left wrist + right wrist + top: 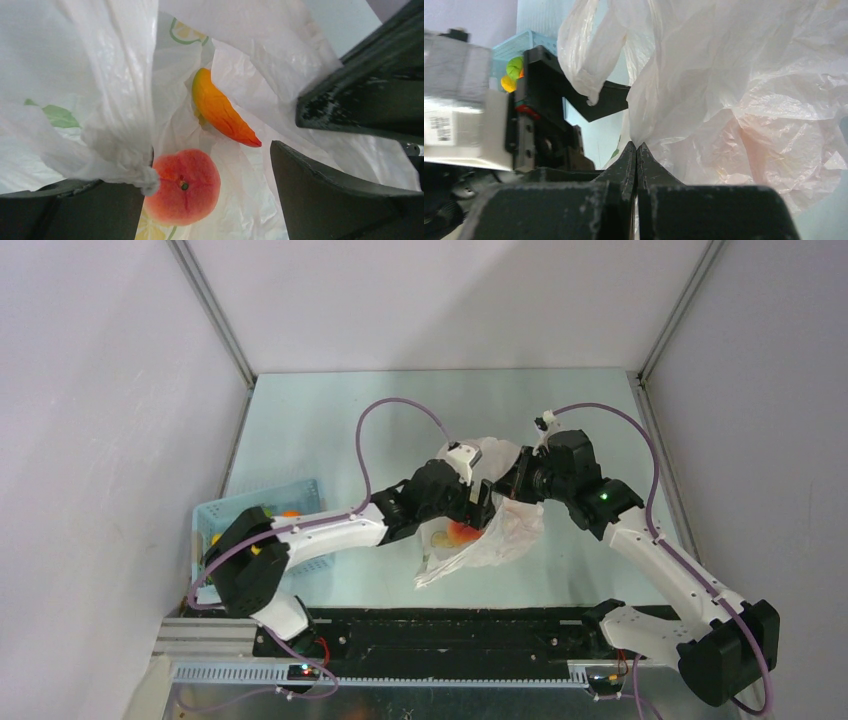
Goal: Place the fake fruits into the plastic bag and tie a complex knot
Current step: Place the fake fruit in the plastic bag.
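bag: the plastic bag [495, 530] lay crumpled at the centre of the overhead view, between the two arms, mouth open toward the left arm.
fruits inside: a peach [185, 186] low in the left wrist view and a long orange-yellow fruit [220, 111] above it, apart, both on the bag's inner film.
handle: one strip handle [120, 150] draped over the left claw's lower-left finger.
left gripper [210, 167]: jaws wide, holding nothing, poised in the bag's mouth over the peach.
right gripper [636, 150]: jaws pressed together on a fold of the bag's film, holding that side up.
basket: the light blue basket [300, 490] at the left of the overhead view, with small fruits [511, 72] in it.
step: filling, by my reading; no knot started.
next move: likely the left arm backs out without dragging the draped handle, then goes to the basket while the right keeps its pinch.
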Controlling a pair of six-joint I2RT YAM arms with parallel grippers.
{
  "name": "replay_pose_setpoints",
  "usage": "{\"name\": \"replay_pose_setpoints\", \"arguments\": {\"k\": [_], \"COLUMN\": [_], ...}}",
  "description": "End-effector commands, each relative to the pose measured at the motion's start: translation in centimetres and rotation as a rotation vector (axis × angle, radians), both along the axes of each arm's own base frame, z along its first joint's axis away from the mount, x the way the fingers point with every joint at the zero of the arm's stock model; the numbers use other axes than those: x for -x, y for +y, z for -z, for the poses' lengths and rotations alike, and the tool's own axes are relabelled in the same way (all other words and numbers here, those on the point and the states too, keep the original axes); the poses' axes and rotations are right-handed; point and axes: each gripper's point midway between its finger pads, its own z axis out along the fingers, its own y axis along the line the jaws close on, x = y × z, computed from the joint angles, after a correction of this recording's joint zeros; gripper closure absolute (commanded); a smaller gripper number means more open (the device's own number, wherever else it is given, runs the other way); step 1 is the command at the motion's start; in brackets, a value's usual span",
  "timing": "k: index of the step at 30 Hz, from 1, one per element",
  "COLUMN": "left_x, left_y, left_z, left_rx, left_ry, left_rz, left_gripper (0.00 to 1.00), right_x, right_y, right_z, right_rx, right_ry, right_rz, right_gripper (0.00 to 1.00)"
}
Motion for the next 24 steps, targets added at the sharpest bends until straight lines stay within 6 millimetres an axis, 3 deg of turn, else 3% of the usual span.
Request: {"name": "replay_pose_setpoints", "arguments": {"k": [1,7,12,18,24], "left_x": [0.1,1.0,1.3,1.4,-0.2], "left_y": [1.9,4.9,8.8,13.0,20.8], "left_z": [-2.9,-3.1,-2.4,-3.9,-4.3], "left_rx": [0.013,-0.022,-0.091,-0.114,-0.204], "left_ry": [-0.058,-0.044,-0.018,-0.038,-0.01], "left_rz": [-0.055,-0.102,-0.139,-0.188,-0.355], "left_gripper": [0.08,0.09,0.09,0.06,0.04], "right_x": [-0.2,-0.2,-0.2,-0.3,-0.3], "right_y": [-0.3,-0.4,-0.4,-0.4,-0.5], "right_z": [-1.2,-1.2,-1.2,-1.1,-1.1], "right_rx": [-0.013,-0.01,-0.009,-0.009,-0.005], "right_ry": [-0.045,-0.047,-0.048,-0.047,-0.051], "right_rz": [0.017,0.019,0.021,0.022,0.022], "right_gripper": [1.0,1.0,1.0,1.0,1.0]}}
